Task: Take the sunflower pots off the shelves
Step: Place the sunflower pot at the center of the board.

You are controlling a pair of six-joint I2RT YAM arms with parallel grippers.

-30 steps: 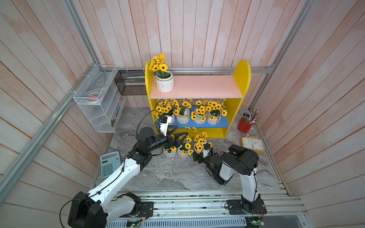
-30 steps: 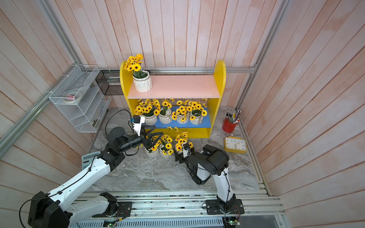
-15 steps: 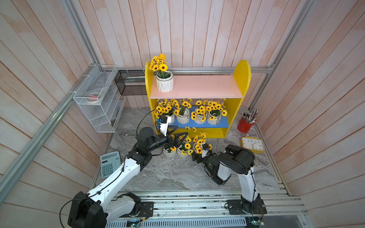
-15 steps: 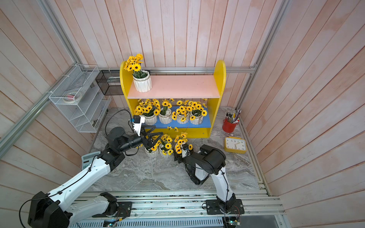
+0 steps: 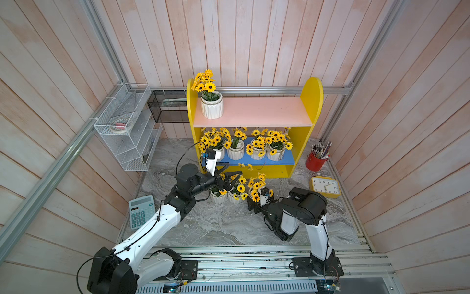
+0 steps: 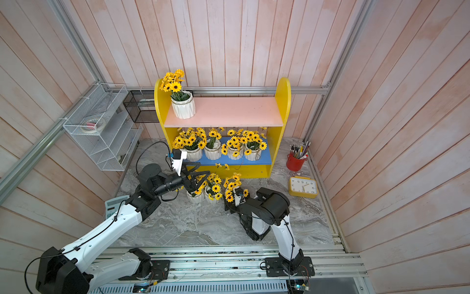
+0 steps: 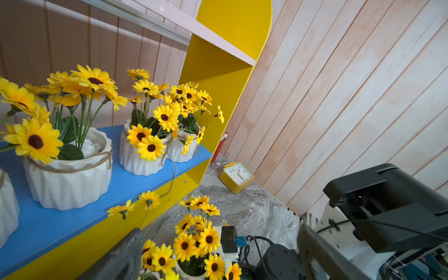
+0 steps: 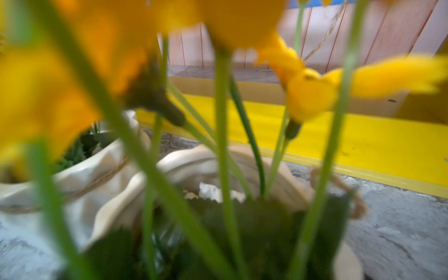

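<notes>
Yellow clock (image 7: pixel 237 177): left wrist view | right wrist: blurred sunflower pots (image 8: pixel 191 161)

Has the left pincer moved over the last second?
No. The left pincer sits open at the same spot against the yellow base of the shelves.

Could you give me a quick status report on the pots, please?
Left gripper open, over the table pots. Right gripper at the third table pot, jaws hidden by flowers. Five pots on the shelf, three off.
</notes>
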